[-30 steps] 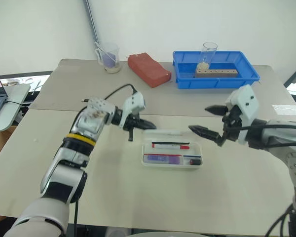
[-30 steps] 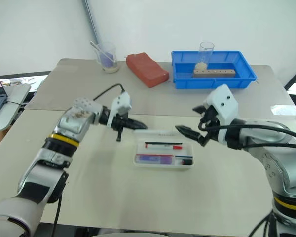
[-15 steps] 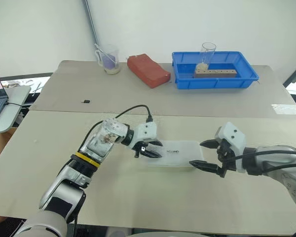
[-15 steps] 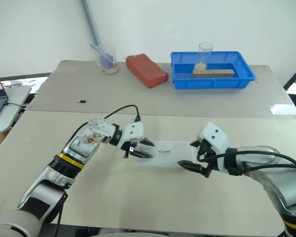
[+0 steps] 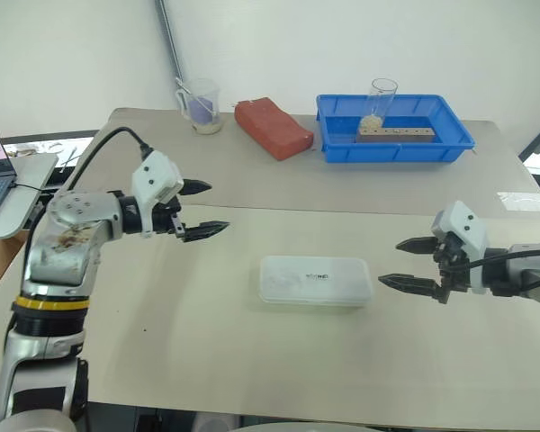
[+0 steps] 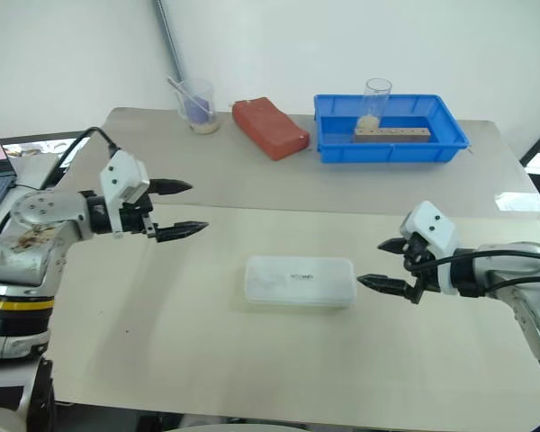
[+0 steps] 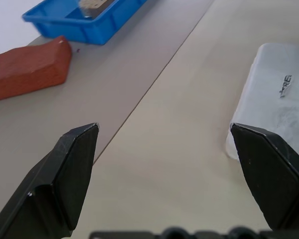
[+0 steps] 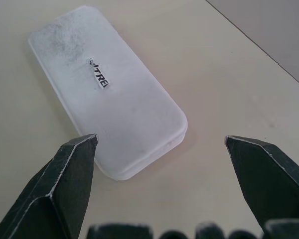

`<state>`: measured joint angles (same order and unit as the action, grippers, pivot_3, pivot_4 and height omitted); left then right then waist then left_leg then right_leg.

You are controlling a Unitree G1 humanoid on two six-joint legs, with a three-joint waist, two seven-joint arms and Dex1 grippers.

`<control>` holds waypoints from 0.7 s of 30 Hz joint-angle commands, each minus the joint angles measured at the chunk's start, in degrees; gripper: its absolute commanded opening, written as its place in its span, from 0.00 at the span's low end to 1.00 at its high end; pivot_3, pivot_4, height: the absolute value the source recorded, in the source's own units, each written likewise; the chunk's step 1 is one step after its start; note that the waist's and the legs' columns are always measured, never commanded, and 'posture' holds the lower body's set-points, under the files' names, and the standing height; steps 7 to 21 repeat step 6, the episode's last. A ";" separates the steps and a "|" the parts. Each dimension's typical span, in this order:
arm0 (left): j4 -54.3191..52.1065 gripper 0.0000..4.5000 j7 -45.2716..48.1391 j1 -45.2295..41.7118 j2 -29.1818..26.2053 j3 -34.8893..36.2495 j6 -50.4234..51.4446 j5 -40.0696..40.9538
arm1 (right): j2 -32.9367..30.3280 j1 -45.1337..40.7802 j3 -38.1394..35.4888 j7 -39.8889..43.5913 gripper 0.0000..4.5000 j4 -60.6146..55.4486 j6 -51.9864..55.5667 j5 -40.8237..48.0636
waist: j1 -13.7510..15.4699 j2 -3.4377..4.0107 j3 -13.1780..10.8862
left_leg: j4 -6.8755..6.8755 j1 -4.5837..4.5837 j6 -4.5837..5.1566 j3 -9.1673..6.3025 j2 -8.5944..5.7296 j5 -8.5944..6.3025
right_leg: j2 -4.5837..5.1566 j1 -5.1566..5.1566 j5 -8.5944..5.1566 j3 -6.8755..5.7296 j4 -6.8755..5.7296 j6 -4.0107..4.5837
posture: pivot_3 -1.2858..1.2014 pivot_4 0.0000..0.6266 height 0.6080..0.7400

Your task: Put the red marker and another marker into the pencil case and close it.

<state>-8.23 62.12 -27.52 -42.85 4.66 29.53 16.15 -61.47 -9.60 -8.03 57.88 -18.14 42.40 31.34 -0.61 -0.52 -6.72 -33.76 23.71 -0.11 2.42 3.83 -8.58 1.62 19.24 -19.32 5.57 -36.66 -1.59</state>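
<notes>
The closed pencil case point(image 5: 315, 280) lies clear between both empty, wide-spread fingers; brick point(image 5: 272, 127) and blue tray point(image 5: 394, 144) sit behind.

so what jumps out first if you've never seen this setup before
The closed white pencil case lies alone mid-table, flanked by two open grippers: the left gripper hangs off to its left, the right gripper just past its right end, neither touching it. At the far edge sit a blue tray, a red brick and a beaker.
</notes>
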 commanded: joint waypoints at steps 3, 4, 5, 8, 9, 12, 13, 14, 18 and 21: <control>-5.16 1.00 -2.13 2.12 -2.14 1.76 2.22 2.14 | -0.31 -3.10 -0.88 1.54 1.00 2.13 -1.99 -0.80 | -0.05 -0.02 -0.01 | 0.02 0.00 0.00 0.03 0.02 0.00 | 0.01 0.01 0.03 0.00 0.00 0.06 | 0.52 0.24 1.00; -5.36 1.00 -2.32 2.19 -2.22 1.87 2.88 2.81 | -0.17 -3.40 -0.55 1.56 1.00 2.22 -1.90 -0.97 | -0.08 -0.01 -0.01 | 0.04 0.00 0.00 0.03 0.03 0.00 | 0.00 0.03 0.04 0.00 0.00 0.09 | 0.52 0.24 1.00; -5.52 1.00 -2.40 2.34 -2.44 1.86 2.74 3.00 | 0.07 -4.01 -0.21 1.42 1.00 2.26 -1.50 -0.94 | -0.13 -0.02 -0.01 | 0.06 0.00 0.00 0.03 0.02 0.00 | 0.00 0.05 0.05 0.01 -0.01 0.13 | 0.52 0.24 1.00; -5.60 1.00 -2.39 2.56 -2.74 1.73 1.90 2.86 | 0.27 -4.58 0.07 1.26 1.00 2.28 -1.14 -0.87 | -0.13 -0.02 -0.01 | 0.06 0.00 0.00 0.03 0.03 0.00 | -0.02 0.05 0.09 0.01 -0.01 0.19 | 0.52 0.24 1.00; -5.60 1.00 -2.39 2.56 -2.74 1.73 1.90 2.86 | 0.27 -4.58 0.07 1.26 1.00 2.28 -1.14 -0.87 | -0.13 -0.02 -0.01 | 0.06 0.00 0.00 0.03 0.03 0.00 | -0.02 0.05 0.09 0.01 -0.01 0.19 | 0.52 0.24 1.00; -5.60 1.00 -2.39 2.56 -2.74 1.73 1.90 2.86 | 0.27 -4.58 0.07 1.26 1.00 2.28 -1.14 -0.87 | -0.13 -0.02 -0.01 | 0.06 0.00 0.00 0.03 0.03 0.00 | -0.02 0.05 0.09 0.01 -0.01 0.19 | 0.52 0.24 1.00; -5.60 1.00 -2.39 2.56 -2.74 1.73 1.90 2.86 | 0.27 -4.58 0.07 1.26 1.00 2.28 -1.14 -0.87 | -0.13 -0.02 -0.01 | 0.06 0.00 0.00 0.03 0.03 0.00 | -0.02 0.05 0.09 0.01 -0.01 0.19 | 0.52 0.24 1.00; -5.60 1.00 -2.39 2.56 -2.74 1.73 1.90 2.86 | 0.27 -4.58 0.07 1.26 1.00 2.28 -1.14 -0.87 | -0.13 -0.02 -0.01 | 0.06 0.00 0.00 0.03 0.03 0.00 | -0.02 0.05 0.09 0.01 -0.01 0.19 | 0.52 0.24 1.00; -5.60 1.00 -2.39 2.56 -2.74 1.73 1.90 2.86 | 0.27 -4.58 0.07 1.26 1.00 2.28 -1.14 -0.87 | -0.13 -0.02 -0.01 | 0.06 0.00 0.00 0.03 0.03 0.00 | -0.02 0.05 0.09 0.01 -0.01 0.19 | 0.52 0.24 1.00; -5.60 1.00 -2.39 2.56 -2.74 1.73 1.90 2.86 | 0.27 -4.58 0.07 1.26 1.00 2.28 -1.14 -0.87 | -0.13 -0.02 -0.01 | 0.06 0.00 0.00 0.03 0.03 0.00 | -0.02 0.05 0.09 0.01 -0.01 0.19 | 0.52 0.24 1.00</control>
